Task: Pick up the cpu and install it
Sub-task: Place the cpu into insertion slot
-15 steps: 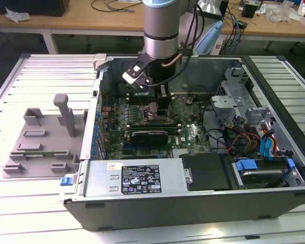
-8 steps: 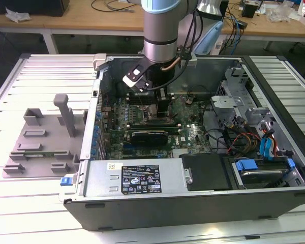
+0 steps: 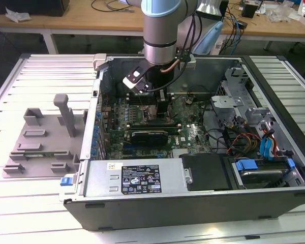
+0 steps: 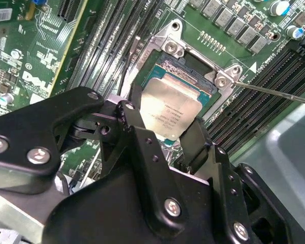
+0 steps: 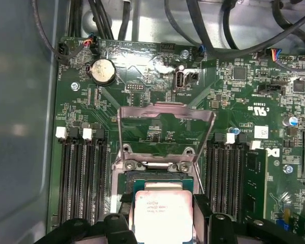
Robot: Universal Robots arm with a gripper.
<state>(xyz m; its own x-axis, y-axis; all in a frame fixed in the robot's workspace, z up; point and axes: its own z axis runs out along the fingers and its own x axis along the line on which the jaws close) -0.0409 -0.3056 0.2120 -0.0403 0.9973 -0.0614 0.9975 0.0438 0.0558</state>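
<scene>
Second wrist view: gripper [image 4: 165, 124] is down over the socket [image 4: 221, 79]. Black fingers [image 4: 134, 124] are closed on two opposite edges of the cpu [image 4: 169, 104], pinching it. The cpu lies flat over the socket opening, silvery top up. Its near edge shows between the fingers, but that half of the socket is mostly hidden behind the gripper body, so I can't tell if it's seated or just above the contacts. A strip of dark socket interior shows past the cpu's far edge. Latch wire [image 4: 274, 92] runs out from a socket corner across the memory slots [image 4: 264, 76]. Slots flank the socket closely on both sides, with the grey case wall [image 4: 290, 152] beyond them.

First wrist view: load plate [image 5: 142, 113] stands swung up at the socket's far edge, leaving the opening uncovered. The cpu is cut off by the picture edge and only its far part shows. Fingertips sit just beside its edges; the contact itself is hard to make out here. Coin cell [image 5: 102, 71] is well beyond the socket, past the plate. Cables [image 5: 234, 30] run further out.

Exterior view: arm [image 3: 160, 35] drops straight into the open computer case [image 3: 193, 203]. The wrist hides the socket and cpu. Expansion card [image 3: 150, 134] lies near the socket's spot. Grey fixture plate [image 3: 38, 140] sits on the slatted table [image 3: 10, 96] outside the case, well apart from the socket, on the exterior view's left.
</scene>
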